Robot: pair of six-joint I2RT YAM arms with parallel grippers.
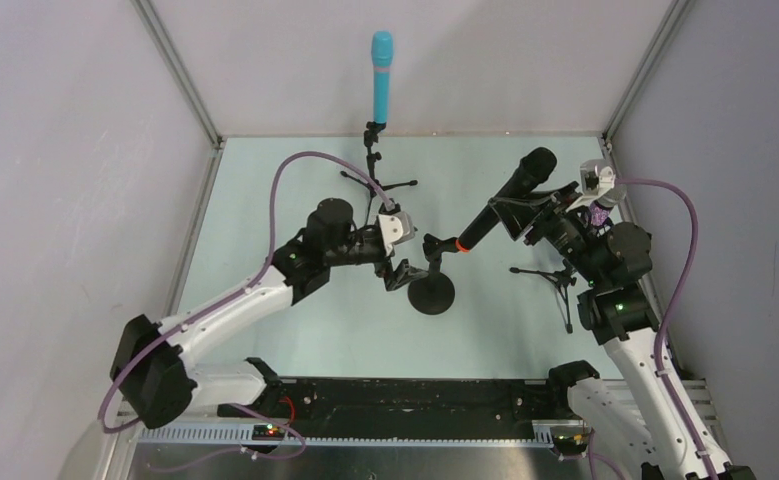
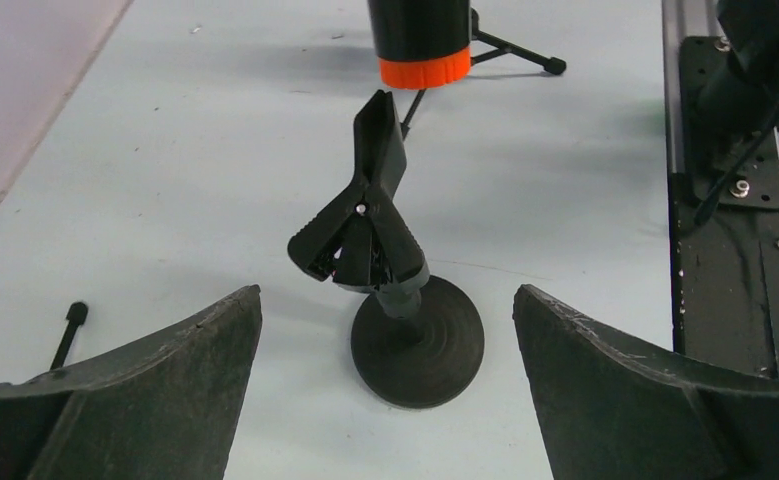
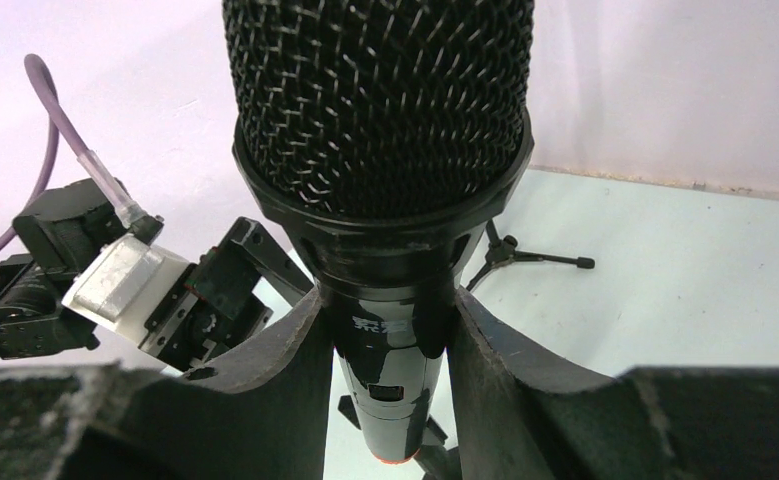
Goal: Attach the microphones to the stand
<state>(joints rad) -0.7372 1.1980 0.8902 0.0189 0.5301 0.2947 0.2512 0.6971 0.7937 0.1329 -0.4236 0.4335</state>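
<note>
My right gripper (image 1: 521, 214) is shut on the black microphone (image 1: 510, 193) just below its mesh head (image 3: 380, 110) and holds it tilted, orange end (image 1: 459, 245) down. The orange end (image 2: 423, 68) hangs just above the spring clip (image 2: 365, 225) of the round-base stand (image 1: 431, 291). My left gripper (image 1: 402, 270) is open and empty, with the stand's base (image 2: 417, 342) between and just beyond its fingers. The turquoise microphone (image 1: 381, 75) stands upright in the back tripod stand (image 1: 373, 160). A small purple patch (image 1: 599, 215) shows behind my right wrist; I cannot tell what it is.
A second low tripod stand (image 1: 557, 278) stands on the table under my right arm. One of its legs (image 2: 515, 50) shows beyond the clip. Grey walls close the table at left, back and right. A black rail (image 1: 415, 400) runs along the near edge.
</note>
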